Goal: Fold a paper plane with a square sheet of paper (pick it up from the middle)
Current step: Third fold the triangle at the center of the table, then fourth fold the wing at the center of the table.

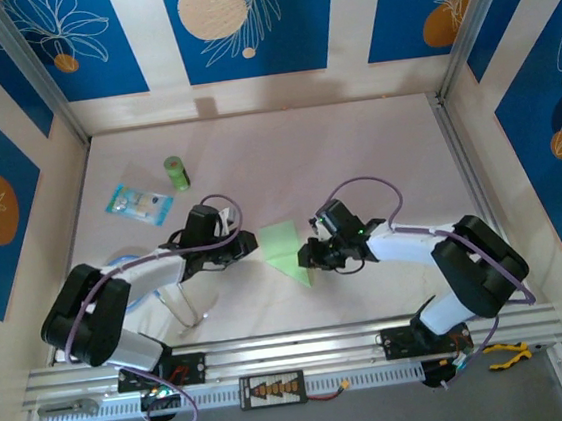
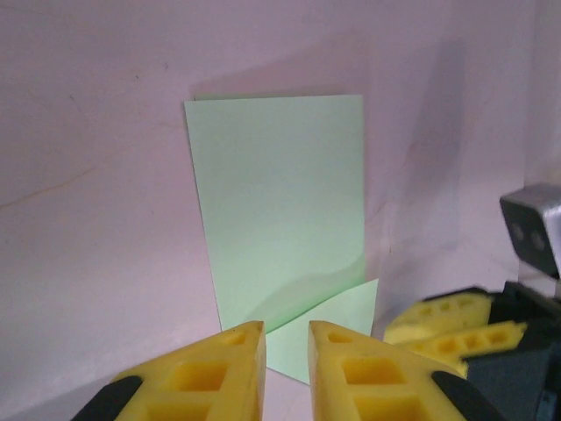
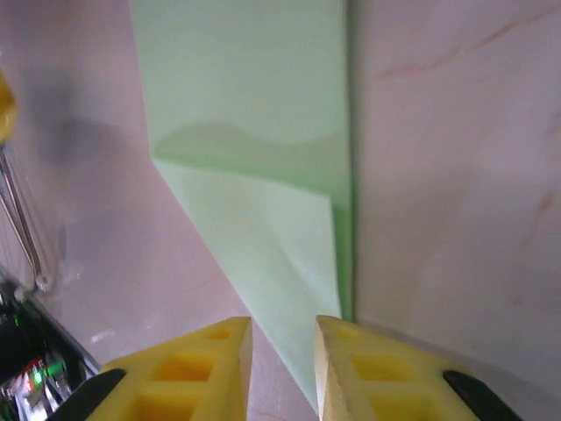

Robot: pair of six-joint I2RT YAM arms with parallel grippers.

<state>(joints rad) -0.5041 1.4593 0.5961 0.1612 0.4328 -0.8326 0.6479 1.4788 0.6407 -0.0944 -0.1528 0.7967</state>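
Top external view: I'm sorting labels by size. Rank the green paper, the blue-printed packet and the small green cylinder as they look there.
1 and 2. green paper and blue-printed packet: they look about alike, so I won't rank them.
3. small green cylinder: clearly smallest.

Sheet of paper (image 1: 285,250) lying mid-tabletop (image 1: 355,152) between left claw (image 1: 251,244) and right claw (image 1: 309,258); cylinder (image 1: 177,173), packet (image 1: 140,203) sitting far-left behind.

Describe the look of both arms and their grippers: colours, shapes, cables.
The left arm and right arm each have white links between bulky black joint housings. A purple cable loops along each arm. The left gripper and right gripper carry blocky yellow fingers with square recesses, set on black mounts. A small green light glows near the right wrist.
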